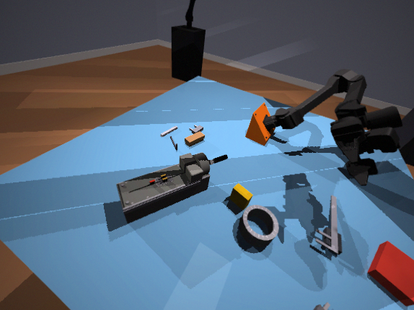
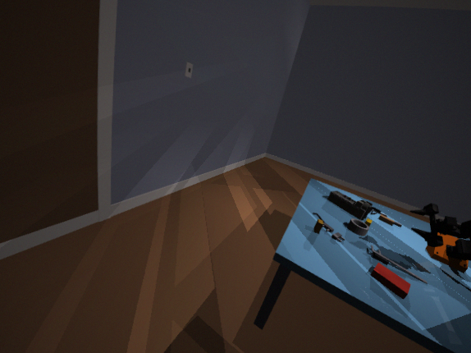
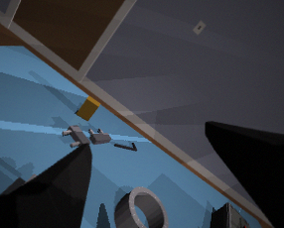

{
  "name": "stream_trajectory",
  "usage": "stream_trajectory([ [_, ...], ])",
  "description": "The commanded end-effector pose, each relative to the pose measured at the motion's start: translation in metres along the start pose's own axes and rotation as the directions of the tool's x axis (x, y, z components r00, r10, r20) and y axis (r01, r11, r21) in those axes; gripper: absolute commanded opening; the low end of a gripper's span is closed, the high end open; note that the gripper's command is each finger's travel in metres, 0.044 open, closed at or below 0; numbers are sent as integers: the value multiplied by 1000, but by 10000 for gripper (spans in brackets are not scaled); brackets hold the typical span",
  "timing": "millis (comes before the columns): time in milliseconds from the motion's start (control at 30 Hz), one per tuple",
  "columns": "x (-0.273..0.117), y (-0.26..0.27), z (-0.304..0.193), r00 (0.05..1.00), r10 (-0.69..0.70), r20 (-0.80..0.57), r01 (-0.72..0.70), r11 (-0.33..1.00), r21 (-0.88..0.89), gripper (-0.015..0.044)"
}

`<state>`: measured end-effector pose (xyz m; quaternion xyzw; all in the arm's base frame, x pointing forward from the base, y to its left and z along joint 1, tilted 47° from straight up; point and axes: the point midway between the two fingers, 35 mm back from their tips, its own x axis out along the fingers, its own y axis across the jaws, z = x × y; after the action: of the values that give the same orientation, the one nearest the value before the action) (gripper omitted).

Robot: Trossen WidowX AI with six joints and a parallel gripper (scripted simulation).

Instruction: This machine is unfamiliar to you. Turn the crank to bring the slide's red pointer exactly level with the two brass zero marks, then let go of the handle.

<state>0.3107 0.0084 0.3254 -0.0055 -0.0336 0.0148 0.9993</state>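
Observation:
The grey slide machine (image 1: 144, 198) (image 2: 349, 203) lies left of the table's middle. Its black crank handle (image 1: 220, 158) sticks out of the right end. The red pointer (image 1: 152, 182) sits a little short of the two brass marks (image 1: 163, 176), on the side away from the crank. My gripper (image 1: 278, 138) (image 3: 149, 138) is open and empty. It hangs above the table well to the right of the crank, beside an orange wedge (image 1: 257, 124) (image 2: 441, 248). The wrist view shows both dark fingers spread wide with nothing between them.
A grey ring (image 1: 260, 225) (image 2: 358, 226) (image 3: 141, 208) and a yellow block (image 1: 241, 195) lie between me and the machine. A grey square tool (image 1: 332, 231) and a red block (image 1: 393, 270) (image 2: 390, 279) lie front right. A tan block (image 1: 195, 138) and small parts lie behind the machine.

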Motion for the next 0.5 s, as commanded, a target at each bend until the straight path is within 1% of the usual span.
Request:
stream_trajectory([
  [0,1,0,0,1000,0,-3,0,1000,0,426],
  [33,3,-2,-1,1000,-1,-11,1,1000,0,440],
  [467,58,-42,-33,976,-15,-219,20,1000,24,440],
])
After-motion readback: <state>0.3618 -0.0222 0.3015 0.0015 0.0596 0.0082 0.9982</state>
